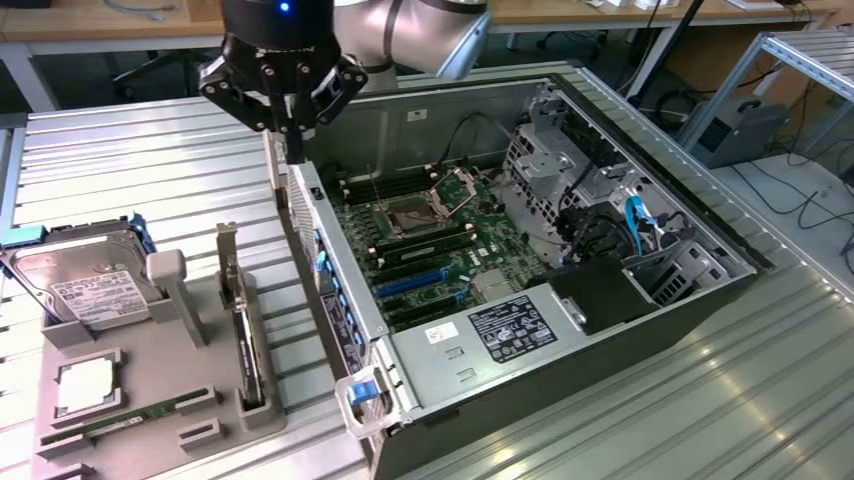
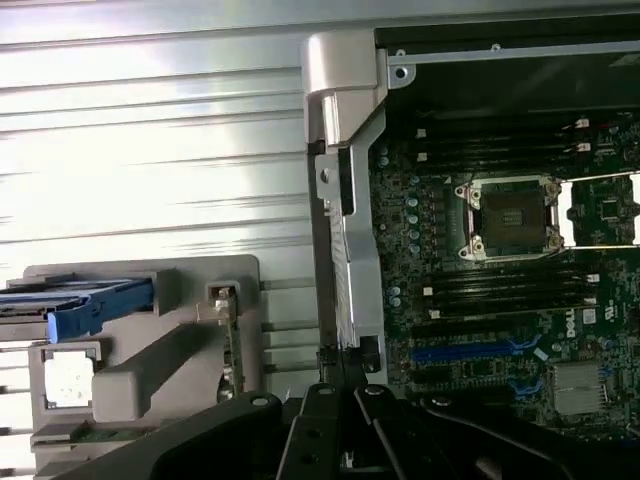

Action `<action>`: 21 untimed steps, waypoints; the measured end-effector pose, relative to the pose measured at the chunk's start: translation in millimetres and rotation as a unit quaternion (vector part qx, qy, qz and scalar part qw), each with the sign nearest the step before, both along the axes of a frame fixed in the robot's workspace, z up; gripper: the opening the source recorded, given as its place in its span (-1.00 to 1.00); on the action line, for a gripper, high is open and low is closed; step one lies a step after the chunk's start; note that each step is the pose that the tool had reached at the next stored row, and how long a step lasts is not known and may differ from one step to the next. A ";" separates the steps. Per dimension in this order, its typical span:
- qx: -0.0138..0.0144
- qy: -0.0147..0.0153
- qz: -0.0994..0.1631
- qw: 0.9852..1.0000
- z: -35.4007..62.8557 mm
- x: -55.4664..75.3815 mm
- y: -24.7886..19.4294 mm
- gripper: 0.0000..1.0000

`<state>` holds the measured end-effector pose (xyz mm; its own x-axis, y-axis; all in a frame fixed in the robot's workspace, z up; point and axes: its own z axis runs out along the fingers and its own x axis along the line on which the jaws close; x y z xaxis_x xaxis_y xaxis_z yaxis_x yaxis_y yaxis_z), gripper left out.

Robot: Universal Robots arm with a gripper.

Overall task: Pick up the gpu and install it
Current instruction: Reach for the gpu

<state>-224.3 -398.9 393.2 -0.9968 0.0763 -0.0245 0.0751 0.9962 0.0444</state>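
**Desk:** Where is the pincer, and what has it got?

**Photographer:** The black pincer (image 1: 288, 140) hangs in the upper left of the exterior view, fingers drawn fully together and gripping nothing. Its tips are poised just above the rear corner of the open computer case (image 1: 441, 120). In the wrist view the closed pincer (image 2: 342, 385) sits over that same silver rear wall.

**Desk:** And the gpu?

**Photographer:** The gpu (image 1: 247, 345) stands on edge in a slot of the gray holder (image 1: 174, 290), lower left of the exterior view, its silver bracket upright at the far end. It is apart from the pincer, to the exterior view's left of the case. The wrist view catches the gpu (image 2: 231, 350) from above as a thin strip in the holder (image 2: 160, 340).

**Desk:** What else is on the table?

**Photographer:** The same holder carries a hard drive (image 1: 87, 285) with a white label at the frame's left edge, and a green memory stick (image 1: 127, 415) near the bottom. Inside the case, centre frame, the motherboard (image 1: 441, 250) lies exposed, with its processor socket (image 1: 407, 212) in view. Everything rests on a ribbed metal table (image 1: 134, 160).
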 end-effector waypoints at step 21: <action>0.000 0.000 0.000 1.000 -0.6 -65.0 -19.2 -0.79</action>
<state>-289.2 -418.1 392.6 -0.9968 0.0762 -0.0245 0.0751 0.9962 0.0442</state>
